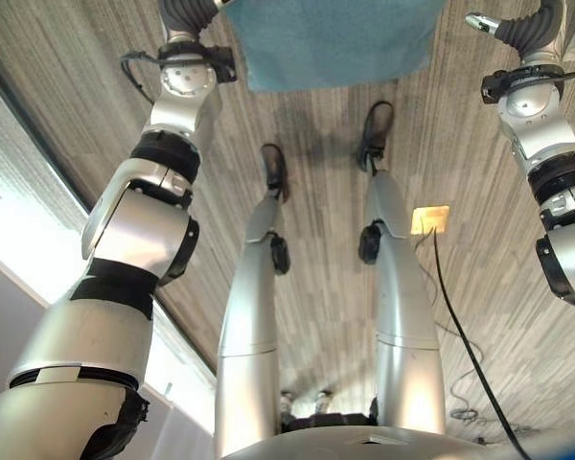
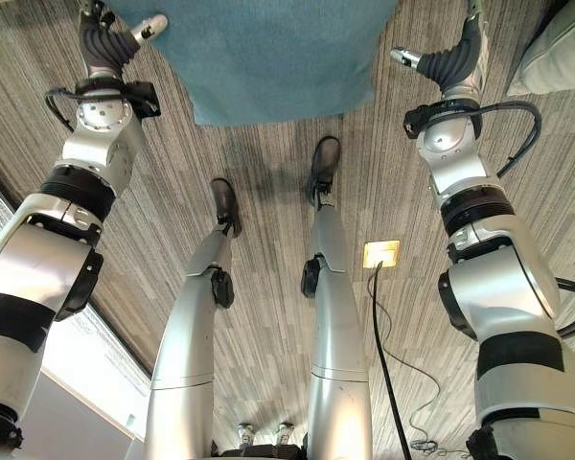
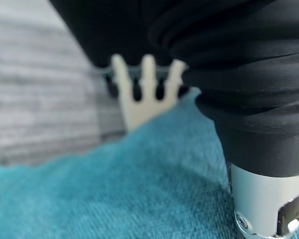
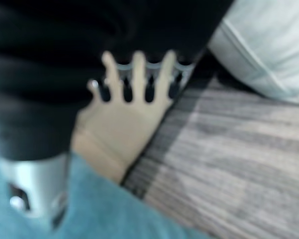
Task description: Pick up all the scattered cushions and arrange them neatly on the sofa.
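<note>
A teal cushion [image 2: 268, 57] lies on the striped floor between my two hands, its lower edge level. My left hand [image 2: 103, 43] hovers above its left side and my right hand [image 2: 450, 62] its right side, each with the thumb sticking out straight. In the left wrist view the teal cloth [image 3: 139, 189] lies below the hand, with straight pale fingers [image 3: 145, 79] past the dark cover. The right wrist view shows straight fingers [image 4: 137, 74] beside the teal edge [image 4: 104, 214]. A light grey cushion [image 2: 561, 48] lies on the floor to my right.
A small brass floor plate [image 2: 381, 253] sits in the grey striped floor beside my right leg. A bright wall or window strip [image 1: 19, 220] runs along the left. The light grey cushion [image 4: 269, 45] lies close to my right hand.
</note>
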Robot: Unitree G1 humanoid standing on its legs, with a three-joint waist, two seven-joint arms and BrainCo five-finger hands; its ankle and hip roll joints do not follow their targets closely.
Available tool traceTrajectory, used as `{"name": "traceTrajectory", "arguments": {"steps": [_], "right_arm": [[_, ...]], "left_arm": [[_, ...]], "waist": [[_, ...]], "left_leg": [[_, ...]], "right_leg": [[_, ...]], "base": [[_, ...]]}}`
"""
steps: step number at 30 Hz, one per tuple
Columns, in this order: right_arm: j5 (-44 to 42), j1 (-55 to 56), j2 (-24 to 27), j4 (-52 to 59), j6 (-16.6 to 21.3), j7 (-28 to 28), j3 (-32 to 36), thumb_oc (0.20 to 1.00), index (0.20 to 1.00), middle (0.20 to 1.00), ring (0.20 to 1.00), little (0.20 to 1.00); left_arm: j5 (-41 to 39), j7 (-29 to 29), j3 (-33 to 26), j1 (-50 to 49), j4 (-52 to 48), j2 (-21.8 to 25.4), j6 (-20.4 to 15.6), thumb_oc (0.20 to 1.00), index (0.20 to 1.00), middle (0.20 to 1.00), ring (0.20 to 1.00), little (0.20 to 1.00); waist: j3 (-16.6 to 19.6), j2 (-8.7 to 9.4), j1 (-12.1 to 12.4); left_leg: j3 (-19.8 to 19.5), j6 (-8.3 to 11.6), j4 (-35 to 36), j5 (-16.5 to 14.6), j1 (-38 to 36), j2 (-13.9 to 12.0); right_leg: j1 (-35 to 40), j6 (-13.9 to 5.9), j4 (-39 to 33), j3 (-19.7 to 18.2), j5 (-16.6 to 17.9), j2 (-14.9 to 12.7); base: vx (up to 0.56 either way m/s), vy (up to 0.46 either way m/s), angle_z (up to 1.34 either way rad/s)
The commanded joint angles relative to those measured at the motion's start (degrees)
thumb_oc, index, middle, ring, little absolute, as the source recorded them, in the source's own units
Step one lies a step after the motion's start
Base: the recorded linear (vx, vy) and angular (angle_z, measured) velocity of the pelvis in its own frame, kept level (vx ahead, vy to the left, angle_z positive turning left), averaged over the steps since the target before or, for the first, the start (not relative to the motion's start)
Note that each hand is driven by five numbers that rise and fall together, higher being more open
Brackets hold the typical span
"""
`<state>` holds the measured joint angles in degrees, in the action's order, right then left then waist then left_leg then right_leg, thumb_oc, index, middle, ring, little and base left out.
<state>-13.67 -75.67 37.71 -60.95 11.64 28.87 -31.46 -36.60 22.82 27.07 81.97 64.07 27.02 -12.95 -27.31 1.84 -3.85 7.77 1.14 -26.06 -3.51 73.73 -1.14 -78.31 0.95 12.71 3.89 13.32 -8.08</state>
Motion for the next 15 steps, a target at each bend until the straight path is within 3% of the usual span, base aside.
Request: {"name": "traceTrajectory", "arguments": {"steps": [1,15], "right_arm": [[-0.95,-0.24,0.44,0.39,0.92,-0.44,-4.04,1.0,1.0,1.0,1.0,1.0],[-3.0,-10.02,-3.54,-1.87,1.47,-2.02,-10.01,1.0,1.0,1.0,1.0,1.0]], "left_arm": [[-2.1,-0.53,-0.87,-3.39,-1.09,-1.49,-3.37,1.0,1.0,1.0,1.0,1.0],[-4.01,-0.88,3.24,2.17,-3.34,-7.21,-4.58,1.0,1.0,1.0,1.0,1.0]], "waist": [[4.83,-1.12,-1.08],[4.15,-2.41,0.49]], "left_leg": [[-3.35,-0.35,7.7,3.46,-3.01,0.79],[-4.57,-0.13,9.06,5.94,-0.44,0.83]], "right_leg": [[0.02,-8.63,8.98,-2.58,-8.51,-0.39],[-2.63,-8.38,9.99,-1.5,-8.58,0.21]], "base": [[0.0,0.0,0.0],[0.01,-0.04,0.0]]}}
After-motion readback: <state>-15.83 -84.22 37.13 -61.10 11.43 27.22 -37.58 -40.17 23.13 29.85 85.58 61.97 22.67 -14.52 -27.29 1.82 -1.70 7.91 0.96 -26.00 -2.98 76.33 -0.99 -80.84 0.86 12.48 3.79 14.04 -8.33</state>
